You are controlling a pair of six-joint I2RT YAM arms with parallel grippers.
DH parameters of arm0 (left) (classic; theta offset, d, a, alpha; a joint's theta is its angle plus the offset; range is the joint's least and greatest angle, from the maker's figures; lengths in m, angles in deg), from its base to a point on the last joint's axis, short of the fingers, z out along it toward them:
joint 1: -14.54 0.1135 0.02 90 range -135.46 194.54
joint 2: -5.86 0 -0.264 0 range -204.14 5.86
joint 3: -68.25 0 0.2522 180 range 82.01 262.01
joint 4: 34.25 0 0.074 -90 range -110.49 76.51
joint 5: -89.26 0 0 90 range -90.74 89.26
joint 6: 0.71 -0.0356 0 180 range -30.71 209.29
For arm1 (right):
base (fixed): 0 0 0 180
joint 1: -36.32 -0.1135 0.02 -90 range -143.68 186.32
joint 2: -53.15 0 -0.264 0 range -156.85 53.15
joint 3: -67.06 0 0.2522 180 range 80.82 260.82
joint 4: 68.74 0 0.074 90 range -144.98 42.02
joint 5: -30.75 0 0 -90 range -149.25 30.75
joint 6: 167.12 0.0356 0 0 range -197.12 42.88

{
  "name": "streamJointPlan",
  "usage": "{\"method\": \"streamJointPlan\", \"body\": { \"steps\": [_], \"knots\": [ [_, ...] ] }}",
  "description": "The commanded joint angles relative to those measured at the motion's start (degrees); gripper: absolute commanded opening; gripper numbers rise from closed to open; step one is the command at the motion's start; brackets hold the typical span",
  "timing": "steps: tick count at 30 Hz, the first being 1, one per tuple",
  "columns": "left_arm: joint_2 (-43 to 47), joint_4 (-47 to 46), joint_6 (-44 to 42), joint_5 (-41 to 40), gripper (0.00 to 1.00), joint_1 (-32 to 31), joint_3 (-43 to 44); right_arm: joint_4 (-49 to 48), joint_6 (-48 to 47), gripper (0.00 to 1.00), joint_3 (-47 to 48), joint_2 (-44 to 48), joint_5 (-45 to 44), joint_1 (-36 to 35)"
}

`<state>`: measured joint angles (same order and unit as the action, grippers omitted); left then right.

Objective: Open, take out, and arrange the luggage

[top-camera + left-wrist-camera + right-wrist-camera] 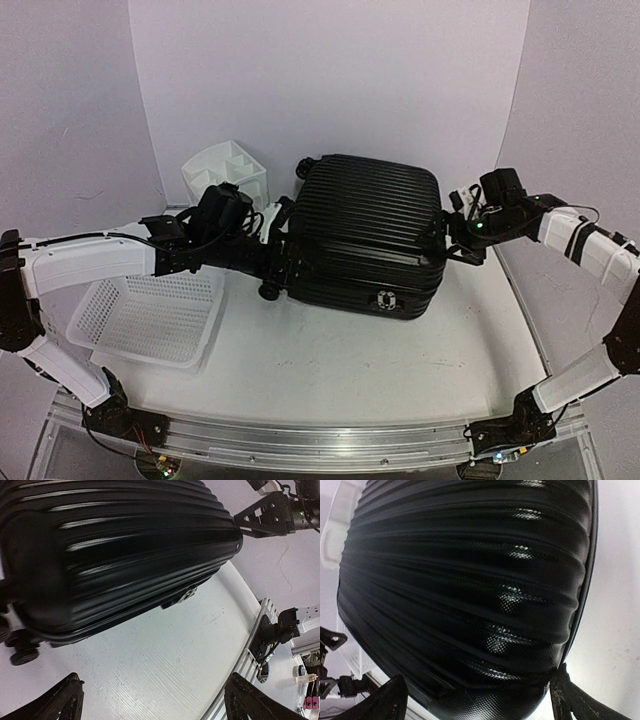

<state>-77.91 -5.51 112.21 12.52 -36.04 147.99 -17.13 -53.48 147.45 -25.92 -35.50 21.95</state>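
One luggage (pixel 365 235) is lying closed on its broad side across the middle and far part of the table (pixel 340 375), and it is sharing the table with one white mesh basket (pixel 150 318) at the near left and one white compartment unit (pixel 226 170) at the far left, just beside the case's far-left corner. Two arms are reaching in, one on each end of the case. The left gripper (pixel 152 682) is hovering by the left end with its jaws spread wide and nothing between them but tabletop. The right gripper (pixel 477 680) is facing the right end, also spread wide and holding nothing; one finger is sitting right at the shell's edge, and I cannot tell whether it is touching. A broad strip of tabletop is showing between the case's near side and the metal rail (pixel 330 440) along the near edge, while the backdrop walls (pixel 330 80) are closing in on the left, far and right, leaving the right arm a narrow lane. The case is showing a glossy black ribbed shell with rounded corners, a small badge on its near side, and at least two black casters (pixel 268 291) on its left end
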Motion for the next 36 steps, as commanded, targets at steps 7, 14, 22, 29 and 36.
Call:
{"method": "streamJointPlan", "body": {
  "steps": [7,14,22,29,36],
  "knots": [
    [-4.2,-0.3,1.9,-1.0,0.98,-1.0,6.4,-11.7,3.9,0.98,-2.2,5.3,2.5,-14.0],
    [-4.6,7.8,-1.8,-7.1,0.99,-0.9,14.3,-1.4,-2.5,0.98,-0.1,10.8,-13.3,-12.7],
    [-7.1,22.1,-4.0,-14.9,0.99,8.1,25.5,-2.1,2.9,0.98,-1.8,8.9,-3.7,-4.1],
    [-16.4,29.9,-8.1,-15.5,0.99,12.9,37.8,-11.3,8.7,0.98,-3.9,4.2,5.6,-7.7],
    [-23.4,33.2,-8.9,-21.2,1.00,15.1,43.8,-13.7,10.9,0.98,-3.8,2.4,2.0,-12.7]
  ]
}}
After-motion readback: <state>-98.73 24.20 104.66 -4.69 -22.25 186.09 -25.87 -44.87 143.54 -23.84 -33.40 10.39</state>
